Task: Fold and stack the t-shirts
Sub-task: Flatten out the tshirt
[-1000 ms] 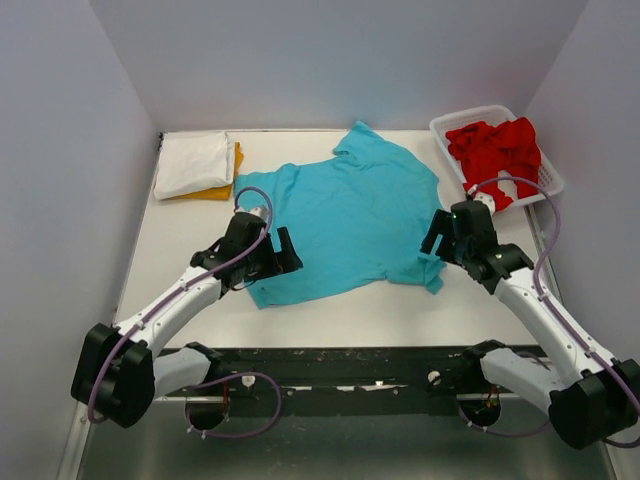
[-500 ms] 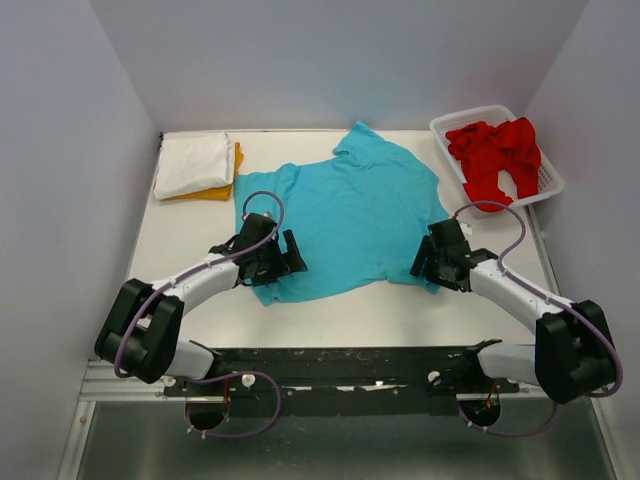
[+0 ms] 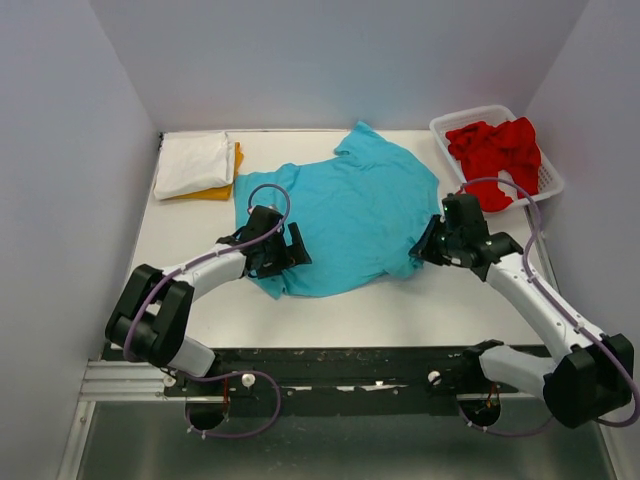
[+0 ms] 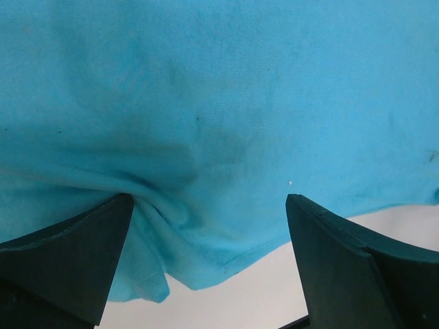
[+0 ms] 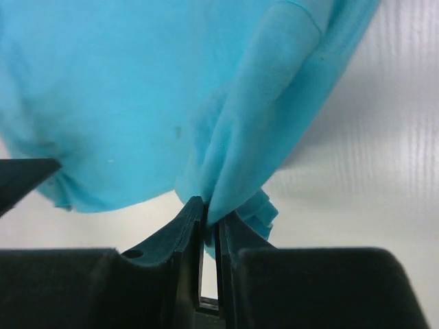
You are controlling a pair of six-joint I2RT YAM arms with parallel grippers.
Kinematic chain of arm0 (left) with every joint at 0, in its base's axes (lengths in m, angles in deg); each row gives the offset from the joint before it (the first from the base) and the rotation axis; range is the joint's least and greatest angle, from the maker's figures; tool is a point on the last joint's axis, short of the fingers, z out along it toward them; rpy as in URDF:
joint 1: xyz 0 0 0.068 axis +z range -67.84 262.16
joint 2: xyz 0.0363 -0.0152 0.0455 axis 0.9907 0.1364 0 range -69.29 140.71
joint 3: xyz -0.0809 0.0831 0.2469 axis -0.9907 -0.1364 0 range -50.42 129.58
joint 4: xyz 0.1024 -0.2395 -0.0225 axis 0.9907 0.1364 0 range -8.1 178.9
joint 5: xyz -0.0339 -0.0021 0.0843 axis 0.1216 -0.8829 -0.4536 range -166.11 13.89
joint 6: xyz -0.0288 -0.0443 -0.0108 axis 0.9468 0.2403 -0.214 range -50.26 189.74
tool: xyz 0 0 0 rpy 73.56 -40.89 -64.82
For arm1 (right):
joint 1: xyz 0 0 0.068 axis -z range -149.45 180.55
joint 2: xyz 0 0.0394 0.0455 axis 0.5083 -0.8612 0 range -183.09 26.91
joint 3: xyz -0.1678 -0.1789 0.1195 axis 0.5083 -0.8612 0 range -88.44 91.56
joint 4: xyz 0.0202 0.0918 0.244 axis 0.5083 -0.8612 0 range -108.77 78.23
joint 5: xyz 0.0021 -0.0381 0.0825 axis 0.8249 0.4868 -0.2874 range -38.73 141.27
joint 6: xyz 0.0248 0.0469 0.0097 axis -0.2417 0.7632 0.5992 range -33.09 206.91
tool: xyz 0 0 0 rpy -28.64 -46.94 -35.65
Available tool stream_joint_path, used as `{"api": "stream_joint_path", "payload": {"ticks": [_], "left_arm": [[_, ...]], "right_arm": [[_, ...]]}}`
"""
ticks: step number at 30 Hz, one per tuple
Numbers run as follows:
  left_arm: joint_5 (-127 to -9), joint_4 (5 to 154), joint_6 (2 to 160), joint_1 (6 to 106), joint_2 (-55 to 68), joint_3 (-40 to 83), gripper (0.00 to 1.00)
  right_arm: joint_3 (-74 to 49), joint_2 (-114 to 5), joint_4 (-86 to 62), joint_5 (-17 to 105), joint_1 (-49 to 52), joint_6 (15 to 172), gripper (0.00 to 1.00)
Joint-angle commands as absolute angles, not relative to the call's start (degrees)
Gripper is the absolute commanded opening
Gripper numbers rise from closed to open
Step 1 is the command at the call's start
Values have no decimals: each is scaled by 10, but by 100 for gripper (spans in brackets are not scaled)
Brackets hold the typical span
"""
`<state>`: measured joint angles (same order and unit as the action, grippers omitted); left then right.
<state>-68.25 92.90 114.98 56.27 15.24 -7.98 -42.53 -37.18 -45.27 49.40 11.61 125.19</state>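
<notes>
Turquoise t-shirt (image 3: 345, 215) lay spread at centre of table (image 3: 180, 240). Right gripper (image 5: 209, 212) was pinched shut on its 4 o'clock hem; left gripper (image 4: 209, 199) stood agape over the 8 o'clock corner. Risk: lifting 1-sided would likely skew the fold.

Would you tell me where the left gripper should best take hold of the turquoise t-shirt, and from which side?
I would grip the near hem of the turquoise t-shirt, at the bunched fold by the open left gripper, coming low from the near side. The cloth rises there; the right gripper pinches the opposite hem corner.
</notes>
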Motion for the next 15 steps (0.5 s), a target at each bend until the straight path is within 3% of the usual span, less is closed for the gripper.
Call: {"api": "stream_joint_path", "payload": {"ticks": [1,5,8,12,15], "left_arm": [[-732,996,1140,562,153,-78,99],[-735,1007,1139,562,154,-69,99],[-745,1024,1136,562,144,-66,98],[-770,1051,1141,563,120,-70,98],[-765,1058,1141,562,101,-71,99]], "right_arm": [[-357,-403,-500,438,116,1257,20],[-327,-491,-448,506,132,1256,20],[-295,-554,-495,605,147,1259,25],[-341,-501,-511,642,146,1255,57],[-368,-439,-487,604,147,1220,72]]}}
